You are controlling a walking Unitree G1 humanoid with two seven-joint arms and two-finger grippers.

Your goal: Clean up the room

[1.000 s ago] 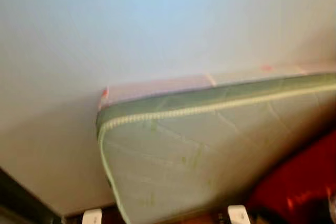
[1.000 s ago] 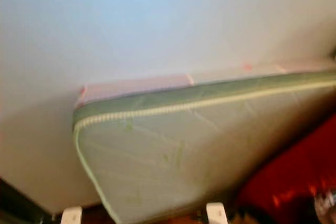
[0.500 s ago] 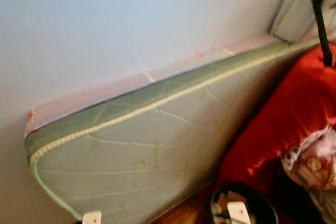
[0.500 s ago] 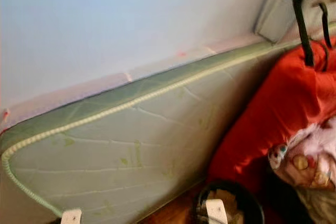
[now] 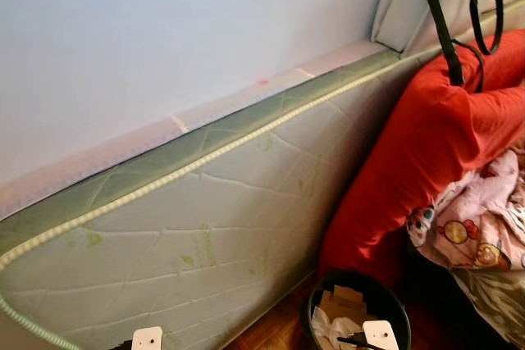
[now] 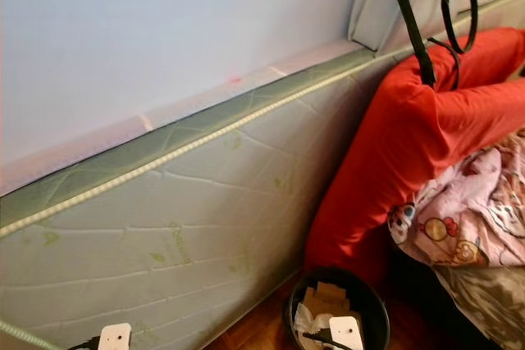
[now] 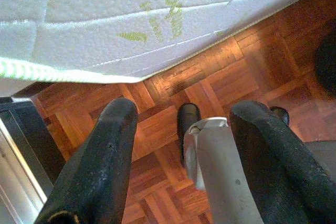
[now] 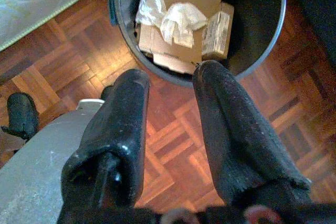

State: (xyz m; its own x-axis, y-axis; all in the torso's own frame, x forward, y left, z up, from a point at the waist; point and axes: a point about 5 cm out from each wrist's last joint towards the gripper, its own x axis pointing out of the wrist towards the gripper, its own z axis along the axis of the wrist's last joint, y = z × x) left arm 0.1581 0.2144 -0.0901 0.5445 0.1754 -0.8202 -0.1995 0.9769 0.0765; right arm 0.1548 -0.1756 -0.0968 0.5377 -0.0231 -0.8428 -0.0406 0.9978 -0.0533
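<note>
Bin [image 5: 357, 311] of cardboard and paper scraps sits on the parquet floor [image 7: 210, 72], just below your right gripper [image 8: 170, 82], jaws parted and empty. Leftward, a mattress [image 5: 205, 219] leans on the wall; your left gripper [image 7: 184, 124] hangs open. Right: a red cushion [image 5: 418, 145], patterned bedding [image 5: 480, 223].

head eyes: down at mattress [image 5: 189, 227], bin [image 6: 336, 309] | wrists: floorward, right shares bin

The mattress [image 5: 189, 227] runs past the picture's left and bottom edges. The black bin [image 6: 336, 305] is cut off at the bottom, its contents partly hidden. The red cushion [image 5: 410, 153] and patterned bedding [image 5: 480, 219] run out of the right edge.
</note>
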